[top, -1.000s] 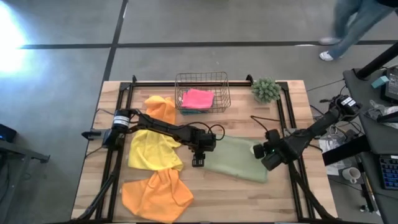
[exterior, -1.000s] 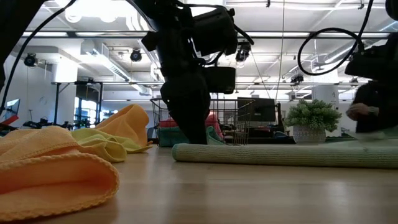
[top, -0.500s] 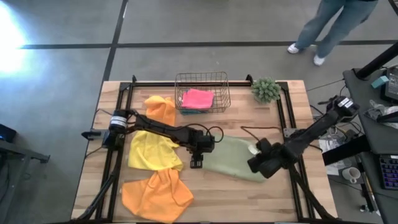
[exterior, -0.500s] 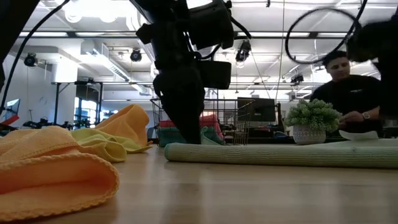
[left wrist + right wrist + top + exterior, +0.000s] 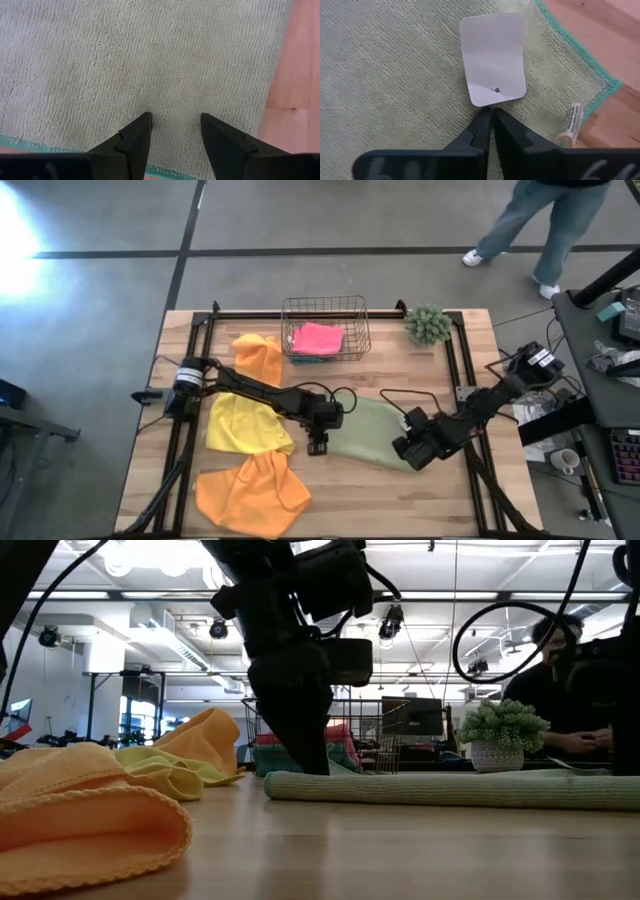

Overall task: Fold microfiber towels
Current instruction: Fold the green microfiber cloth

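High view: an orange towel point(image 5: 250, 494) lies at the table's near left edge, a yellow towel point(image 5: 246, 423) behind it. The left gripper point(image 5: 318, 446), fingers apart, presses the olive towel's point(image 5: 368, 432) left edge at mid-table. The right gripper point(image 5: 408, 450), fingers closed beside the towel's white tag point(image 5: 493, 58), sits at its right edge. Bare wood lies open in front.

Open-plan lab, exposed ceiling ducts point(image 5: 175, 635), monitors point(image 5: 420, 718), concrete floor point(image 5: 300, 220)
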Available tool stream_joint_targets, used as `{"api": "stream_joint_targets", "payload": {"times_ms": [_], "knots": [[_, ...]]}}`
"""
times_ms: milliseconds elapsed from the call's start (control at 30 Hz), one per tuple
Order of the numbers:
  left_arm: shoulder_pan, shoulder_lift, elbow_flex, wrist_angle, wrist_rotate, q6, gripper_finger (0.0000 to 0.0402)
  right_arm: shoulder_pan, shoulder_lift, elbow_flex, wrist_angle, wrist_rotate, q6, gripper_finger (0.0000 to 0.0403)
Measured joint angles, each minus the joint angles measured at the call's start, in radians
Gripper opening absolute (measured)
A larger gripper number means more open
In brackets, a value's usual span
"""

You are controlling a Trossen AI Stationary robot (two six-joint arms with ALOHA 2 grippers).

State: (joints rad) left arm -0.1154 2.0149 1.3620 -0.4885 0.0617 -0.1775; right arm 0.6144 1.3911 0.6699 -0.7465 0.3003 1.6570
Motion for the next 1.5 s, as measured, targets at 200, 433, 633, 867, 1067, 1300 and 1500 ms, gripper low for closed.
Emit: {"api": "stream_joint_targets", "payload": {"times_ms": [200, 433, 633, 867, 1067, 1300, 1500], "knots": [[0.014, -0.006, -0.049, 0.046, -0.006, 0.012, 0.016, 0.008, 0.014, 0.011, 0.061, -0.034, 0.045, 0.0018], [0.072, -0.007, -0.048, 0.033, -0.062, 0.128, 0.016, 0.041, 0.034, 0.034, 0.231, -0.091, 0.101, 0.0018], [0.129, -0.009, -0.04, 0.003, -0.066, 0.238, 0.016, 0.065, 0.111, 0.072, 0.358, -0.107, 0.152, 0.0018], [0.19, -0.009, -0.02, -0.012, -0.083, 0.373, 0.016, 0.066, 0.223, 0.175, 0.503, -0.147, 0.112, 0.0018], [0.212, -0.019, -0.001, -0.06, -0.105, 0.42, 0.016, 0.068, 0.274, 0.281, 0.449, -0.162, 0.058, 0.0018], [0.202, -0.088, 0.007, -0.194, -0.107, 0.408, 0.016, 0.077, 0.235, 0.368, 0.188, -0.155, 0.011, 0.0018], [0.171, -0.184, 0.006, -0.238, -0.051, 0.261, 0.016, 0.074, 0.154, 0.375, 0.016, -0.074, -0.027, 0.0018]]}}
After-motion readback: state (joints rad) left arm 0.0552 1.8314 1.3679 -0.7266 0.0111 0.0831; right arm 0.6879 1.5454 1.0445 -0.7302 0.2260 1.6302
